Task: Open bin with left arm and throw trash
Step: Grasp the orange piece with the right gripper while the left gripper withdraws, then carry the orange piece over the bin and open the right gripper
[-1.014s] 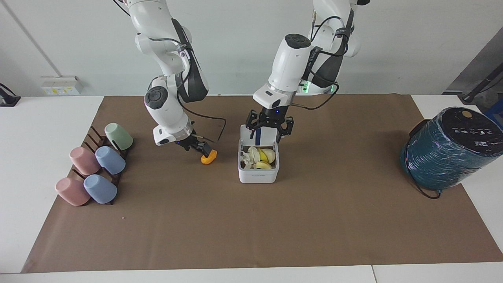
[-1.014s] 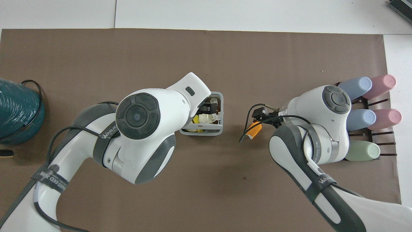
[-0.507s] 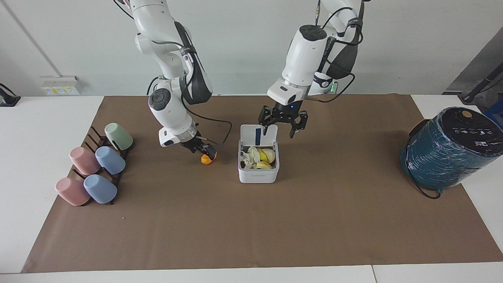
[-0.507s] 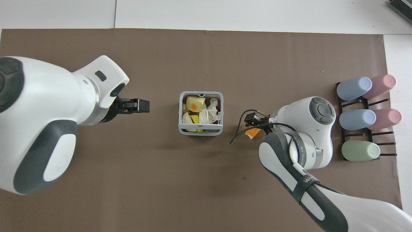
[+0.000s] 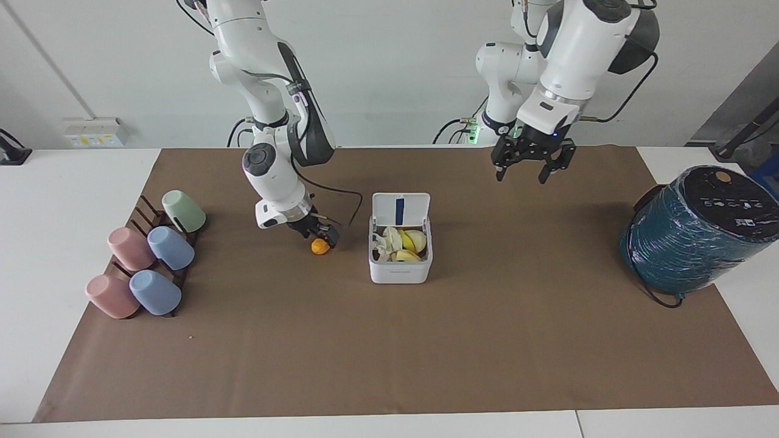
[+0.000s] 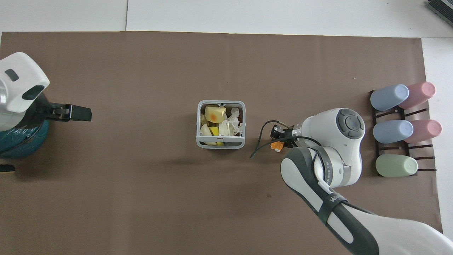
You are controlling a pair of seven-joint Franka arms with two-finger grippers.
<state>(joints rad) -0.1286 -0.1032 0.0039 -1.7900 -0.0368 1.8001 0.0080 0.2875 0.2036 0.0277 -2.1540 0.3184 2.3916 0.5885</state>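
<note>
One open bin [image 5: 400,267], one orange lump [image 5: 319,246], five cups [image 5: 171,247], one teal cylinder [image 5: 694,234]

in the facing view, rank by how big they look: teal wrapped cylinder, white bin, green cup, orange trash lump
1. Teal wrapped cylinder
2. White bin
3. Green cup
4. Orange trash lump

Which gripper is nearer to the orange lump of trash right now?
Right. The right gripper is down on the orange lump beside the open bin, closing on it. The left gripper hangs open, raised toward the left arm's end, well clear of both.
</note>
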